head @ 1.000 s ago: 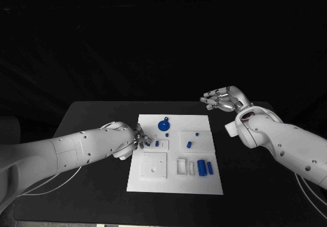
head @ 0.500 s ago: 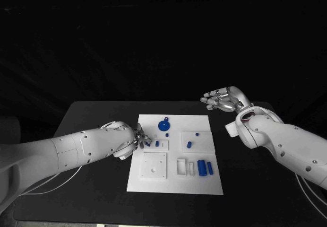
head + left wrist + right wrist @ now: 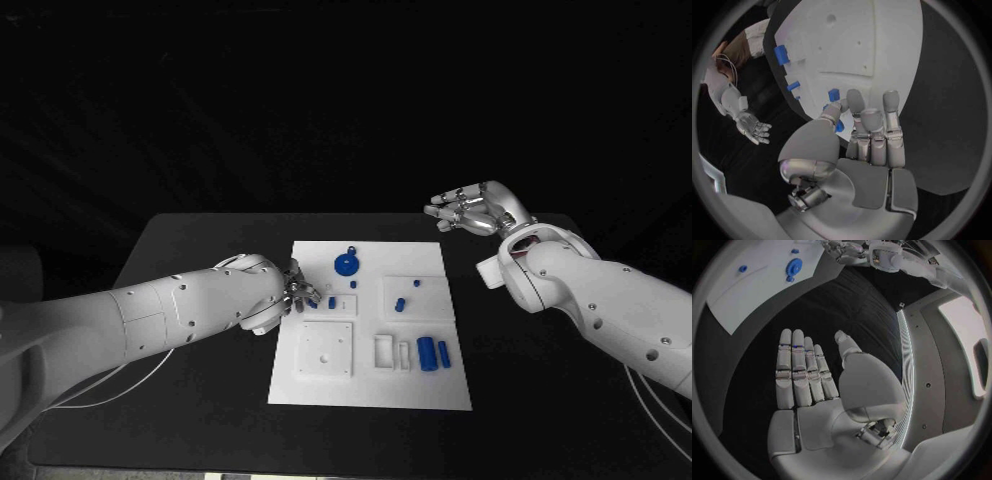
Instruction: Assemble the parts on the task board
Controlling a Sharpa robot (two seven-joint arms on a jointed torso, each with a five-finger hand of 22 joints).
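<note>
The board (image 3: 371, 325) lies in the middle of the black table (image 3: 188, 250), long side running near to far. On its far half sits a round blue disc (image 3: 346, 266) with a small blue peg (image 3: 352, 285) just near of it, and two more small blue pieces (image 3: 404, 296) to the right. A short blue piece (image 3: 332, 301) stands by the board's left edge. On the near right, two blue cylinders (image 3: 433, 353) lie side by side beside a raised white frame (image 3: 384, 353); a square white block (image 3: 326, 349) takes the near left.

The left hand (image 3: 293, 295) reaches over the board's left edge, fingertips just beside the short blue piece. In the left wrist view its fingers (image 3: 870, 127) are curled over the board, the thumb meeting the index fingertip, with a blue piece (image 3: 834, 94) just beyond them; whether they touch it I cannot tell, and a small piece is pinched between thumb and index finger.

The right hand (image 3: 470, 210) hovers off the board, far right, well apart from it. In the right wrist view its fingers (image 3: 801, 367) are straight and released, palm empty.
</note>
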